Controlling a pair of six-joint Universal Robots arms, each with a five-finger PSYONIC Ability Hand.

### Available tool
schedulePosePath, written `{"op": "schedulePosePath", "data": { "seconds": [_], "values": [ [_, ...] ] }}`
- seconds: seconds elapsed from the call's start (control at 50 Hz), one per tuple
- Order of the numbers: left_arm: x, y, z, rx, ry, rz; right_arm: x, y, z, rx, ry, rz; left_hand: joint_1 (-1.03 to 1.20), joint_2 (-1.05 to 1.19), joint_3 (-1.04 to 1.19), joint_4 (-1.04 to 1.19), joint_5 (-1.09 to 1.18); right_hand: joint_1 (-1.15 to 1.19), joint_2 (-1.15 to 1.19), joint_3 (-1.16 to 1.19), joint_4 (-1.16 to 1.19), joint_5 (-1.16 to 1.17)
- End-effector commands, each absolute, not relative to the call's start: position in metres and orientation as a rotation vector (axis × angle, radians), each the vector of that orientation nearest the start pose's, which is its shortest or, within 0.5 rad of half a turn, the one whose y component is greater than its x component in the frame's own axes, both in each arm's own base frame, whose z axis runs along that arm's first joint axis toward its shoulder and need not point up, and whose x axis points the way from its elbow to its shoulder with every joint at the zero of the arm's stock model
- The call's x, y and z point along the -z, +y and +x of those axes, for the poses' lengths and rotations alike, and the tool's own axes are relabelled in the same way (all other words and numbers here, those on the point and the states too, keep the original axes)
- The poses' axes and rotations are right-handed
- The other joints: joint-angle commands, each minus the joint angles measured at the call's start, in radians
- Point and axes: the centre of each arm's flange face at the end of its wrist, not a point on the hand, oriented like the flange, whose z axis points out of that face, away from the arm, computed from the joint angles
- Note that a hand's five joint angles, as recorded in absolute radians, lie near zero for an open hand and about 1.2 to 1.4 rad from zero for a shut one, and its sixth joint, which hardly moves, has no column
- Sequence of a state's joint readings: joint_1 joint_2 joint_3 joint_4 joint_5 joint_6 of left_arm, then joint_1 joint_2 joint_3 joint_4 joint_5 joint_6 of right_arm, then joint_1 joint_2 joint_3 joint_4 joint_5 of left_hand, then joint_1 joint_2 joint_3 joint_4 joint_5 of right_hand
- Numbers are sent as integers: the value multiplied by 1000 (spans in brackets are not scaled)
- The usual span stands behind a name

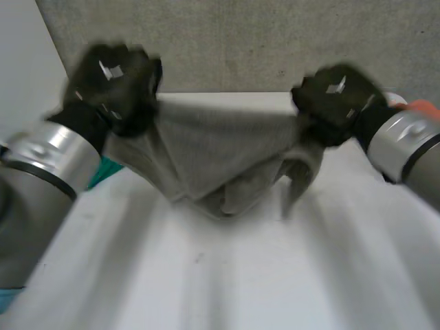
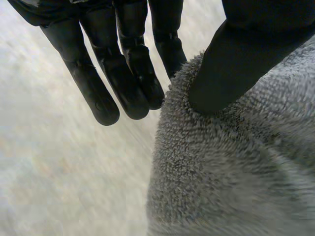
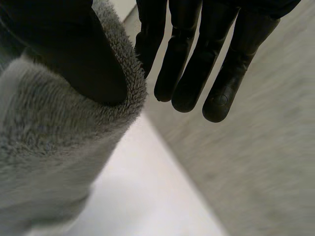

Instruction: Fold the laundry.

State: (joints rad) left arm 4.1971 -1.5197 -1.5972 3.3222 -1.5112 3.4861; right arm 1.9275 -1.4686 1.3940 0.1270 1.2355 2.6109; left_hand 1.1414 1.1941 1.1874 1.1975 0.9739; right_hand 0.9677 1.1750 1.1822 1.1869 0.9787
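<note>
White bench (image 1: 227,289) lies beneath the fluffy grey fleece towel (image 1: 220,151), which hangs between the left hand (image 1: 113,79) and the right hand (image 1: 337,96). Each pinches an upper corner, thumb against fingers. Keeping both corners level and taut should give a straight fold.

the towel (image 2: 231,167) is grey fleece cloth, matt, with a thick fuzzy pile. the left hand (image 1: 117,82) and right hand (image 1: 337,100) are black, matt and smooth. the bench (image 1: 227,275) is white, smooth, matt. the wall (image 1: 261,41) at 12 o'clock is grey, rough, speckled. the cuff (image 1: 58,157) at 9 o'clock is brushed metal, faintly shiny.
</note>
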Motion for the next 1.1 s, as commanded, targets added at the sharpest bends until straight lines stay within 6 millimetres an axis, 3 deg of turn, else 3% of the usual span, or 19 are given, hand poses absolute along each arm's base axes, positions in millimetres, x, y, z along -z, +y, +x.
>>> {"op": "schedulePosePath", "data": {
  "seconds": [0.02, 0.12, 0.22, 0.24, 0.32, 0.34, 0.36, 0.38, 0.4, 0.42, 0.46, 0.56, 0.64, 0.68, 0.76, 0.78, 0.86, 0.98, 1.1],
  "values": [
    [-363, -194, -270, 2663, 1876, 889, -368, -236, 255, 2260, 1674, -1196, 255, 202, 209, 199, 248, 429, 221, 214, 209, 243],
    [-333, -214, -282, 2550, 2009, 927, -359, -248, 255, 2238, 1709, -1205, 255, 202, 209, 199, 248, 429, 221, 214, 209, 243],
    [-285, -240, -296, 2385, 2155, 984, -301, -283, 271, 2063, 1847, -1276, 255, 202, 209, 199, 248, 429, 221, 214, 209, 243],
    [-267, -250, -302, 2326, 2202, 1002, -293, -287, 272, 2045, 1863, -1288, 255, 202, 209, 199, 248, 429, 221, 214, 209, 243],
    [-227, -275, -314, 2208, 2285, 1013, -255, -299, 281, 1943, 1911, -1374, 255, 202, 209, 199, 248, 415, 208, 201, 196, 229],
    [-220, -281, -316, 2188, 2296, 1006, -248, -302, 284, 1929, 1916, -1386, 255, 202, 209, 199, 248, 211, 4, -3, -8, 26],
    [-214, -287, -317, 2175, 2299, 994, -234, -306, 288, 1906, 1920, -1398, 244, 191, 198, 188, 237, -250, -457, -464, -469, -435],
    [-209, -292, -318, 2161, 2301, 981, -229, -307, 291, 1897, 1918, -1395, 150, 98, 105, 94, 143, -452, -659, -667, -671, -638],
    [-203, -302, -319, 2146, 2292, 940, -224, -308, 294, 1893, 1919, -1394, -193, -246, -239, -249, -200, -643, -850, -857, -862, -829],
    [-203, -306, -319, 2144, 2284, 918, -222, -309, 296, 1897, 1912, -1396, -377, -430, -423, -433, -384, -793, -1000, -1008, -1012, -979],
    [-206, -312, -316, 2138, 2258, 854, -222, -311, 296, 1920, 1919, -1372, -881, -934, -927, -937, -888, -793, -1000, -1008, -1012, -979],
    [-202, -301, -316, 2097, 2278, 852, -235, -311, 286, 1944, 1993, -1220, -899, -951, -944, -955, -906, -793, -1000, -1008, -1012, -979],
    [-223, -275, -307, 2122, 2266, 861, -245, -319, 259, 1963, 2103, -1084, -881, -934, -927, -937, -888, -793, -1000, -1008, -1012, -979],
    [-225, -262, -303, 2109, 2276, 877, -241, -326, 233, 1931, 2207, -1032, -875, -928, -921, -931, -882, -793, -1000, -1008, -1012, -979],
    [-214, -228, -294, 2028, 2342, 944, -227, -327, 203, 1814, 2361, -977, -816, -869, -862, -872, -823, -793, -1000, -1008, -1012, -979],
    [-206, -212, -293, 1977, 2374, 992, -223, -326, 199, 1784, 2389, -969, -816, -869, -862, -872, -823, -793, -1000, -1008, -1012, -979],
    [-190, -181, -289, 1865, 2428, 1083, -205, -321, 186, 1685, 2474, -997, -816, -869, -862, -872, -823, -793, -1000, -1008, -1012, -979],
    [-173, -169, -282, 1769, 2453, 1083, -182, -313, 175, 1586, 2493, -1129, -816, -869, -862, -872, -823, -793, -1000, -1008, -1012, -979],
    [-155, -183, -283, 1715, 2449, 1026, -157, -316, 177, 1541, 2470, -1161, -781, -834, -827, -837, -788, -628, -835, -842, -847, -813]
  ]
}}
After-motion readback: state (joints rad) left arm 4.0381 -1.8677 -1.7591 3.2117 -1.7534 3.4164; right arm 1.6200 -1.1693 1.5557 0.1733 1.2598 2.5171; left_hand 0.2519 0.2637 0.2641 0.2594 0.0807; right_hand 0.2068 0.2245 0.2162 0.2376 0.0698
